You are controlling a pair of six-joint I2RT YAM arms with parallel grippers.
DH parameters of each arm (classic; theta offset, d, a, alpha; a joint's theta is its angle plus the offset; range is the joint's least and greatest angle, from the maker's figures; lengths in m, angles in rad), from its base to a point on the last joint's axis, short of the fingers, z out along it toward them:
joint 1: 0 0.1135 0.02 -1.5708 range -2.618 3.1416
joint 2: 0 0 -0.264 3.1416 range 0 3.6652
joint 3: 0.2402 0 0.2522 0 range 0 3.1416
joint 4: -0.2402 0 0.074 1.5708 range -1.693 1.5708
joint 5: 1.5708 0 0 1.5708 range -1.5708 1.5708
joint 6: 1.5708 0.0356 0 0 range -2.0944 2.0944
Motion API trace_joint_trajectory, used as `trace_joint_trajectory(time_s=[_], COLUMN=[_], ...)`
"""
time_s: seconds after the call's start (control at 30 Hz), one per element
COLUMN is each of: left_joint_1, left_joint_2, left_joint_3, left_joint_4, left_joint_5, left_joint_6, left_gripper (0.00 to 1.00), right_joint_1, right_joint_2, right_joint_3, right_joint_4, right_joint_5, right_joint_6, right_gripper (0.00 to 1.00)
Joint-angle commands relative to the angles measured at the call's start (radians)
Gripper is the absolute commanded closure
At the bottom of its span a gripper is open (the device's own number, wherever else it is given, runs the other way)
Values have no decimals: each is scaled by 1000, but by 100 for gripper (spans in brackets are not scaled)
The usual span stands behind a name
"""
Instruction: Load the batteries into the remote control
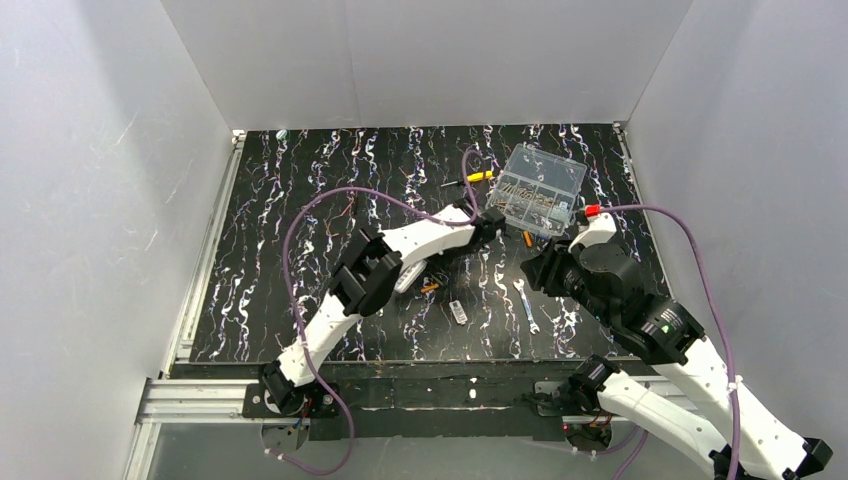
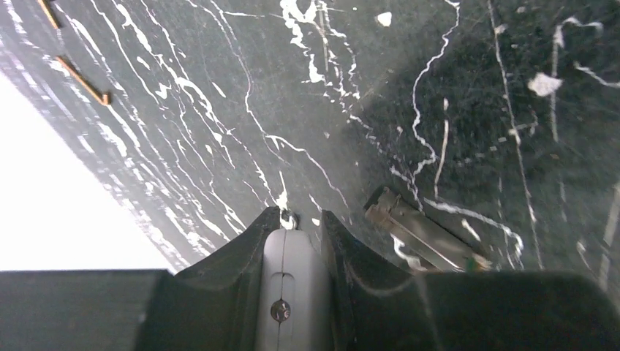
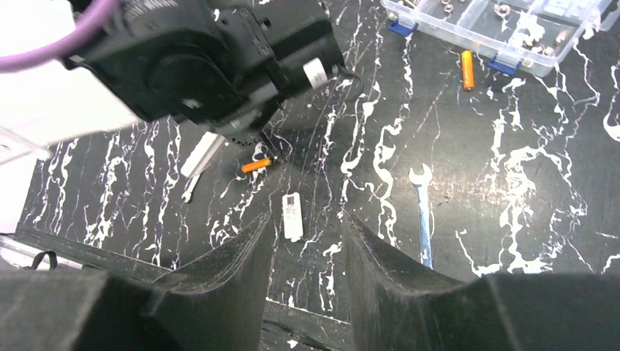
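The white remote control (image 3: 292,216) lies flat on the black marbled table (image 1: 300,250), also seen from above (image 1: 458,312). One orange battery (image 3: 256,166) lies up-left of it, beside the left arm's black wrist (image 1: 430,287). The other battery (image 3: 468,69) lies by the clear box (image 1: 527,238). My right gripper (image 3: 305,216) is open and empty, hovering with the remote showing between its fingertips. My left gripper (image 2: 301,214) has its jaws tight on a pale silvery stub (image 2: 289,278) with a seam and a screw, low over the table.
A clear compartment box (image 1: 535,190) of small parts stands at the back right, with a yellow-handled screwdriver (image 1: 478,177) left of it. A small wrench (image 3: 422,219) lies right of the remote. A white bar (image 3: 201,155) lies under the left arm. A dark metal piece (image 2: 417,234) lies beside the left fingers.
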Motion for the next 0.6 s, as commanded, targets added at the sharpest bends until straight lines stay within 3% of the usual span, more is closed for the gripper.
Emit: trace_joint_trajectory(time_s=[0.0,0.27,0.57], left_joint_1=[-34,-34,-35], left_joint_2=[46,-40,-213], left_joint_3=[24,-88,-104], left_joint_4=[-213,-138,-154], left_joint_5=[-223,-228,-191], left_joint_6=[6,-25,-49], left_gripper=[100,100,100], right_joint_1=[-4,-3,-3], right_joint_2=[-39,-35,-28], right_joint_3=[-20,-18,-18], right_joint_4=[-13,-10,-12], right_joint_5=[51,51,65], right_joint_6=[36,33,14], right_gripper=[53,53,53])
